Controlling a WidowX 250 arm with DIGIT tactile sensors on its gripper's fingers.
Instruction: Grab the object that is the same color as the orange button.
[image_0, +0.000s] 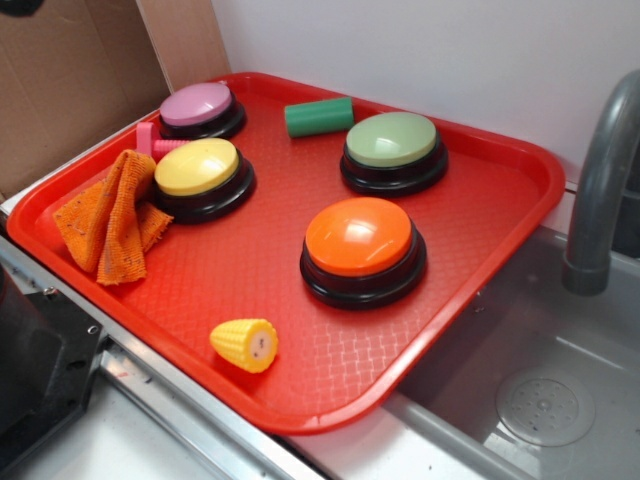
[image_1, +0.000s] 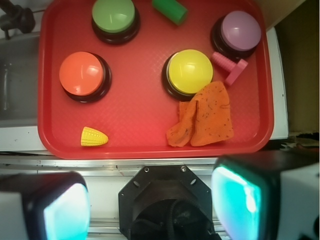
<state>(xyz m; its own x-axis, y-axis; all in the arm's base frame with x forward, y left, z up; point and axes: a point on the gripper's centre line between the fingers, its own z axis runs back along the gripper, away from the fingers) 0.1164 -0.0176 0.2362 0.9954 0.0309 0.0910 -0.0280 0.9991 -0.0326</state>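
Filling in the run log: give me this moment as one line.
gripper: open, empty, off tray | orange rag: crumpled beside yellow button, ungrasped | orange button: untouched

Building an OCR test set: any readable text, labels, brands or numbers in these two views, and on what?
None readable in either view.
Orange button, yellow button, pink button and green button: plain domes, no lettering.
Orange cloth, toy corn, green cylinder, red tray: unmarked.
Gripper: no markings visible.
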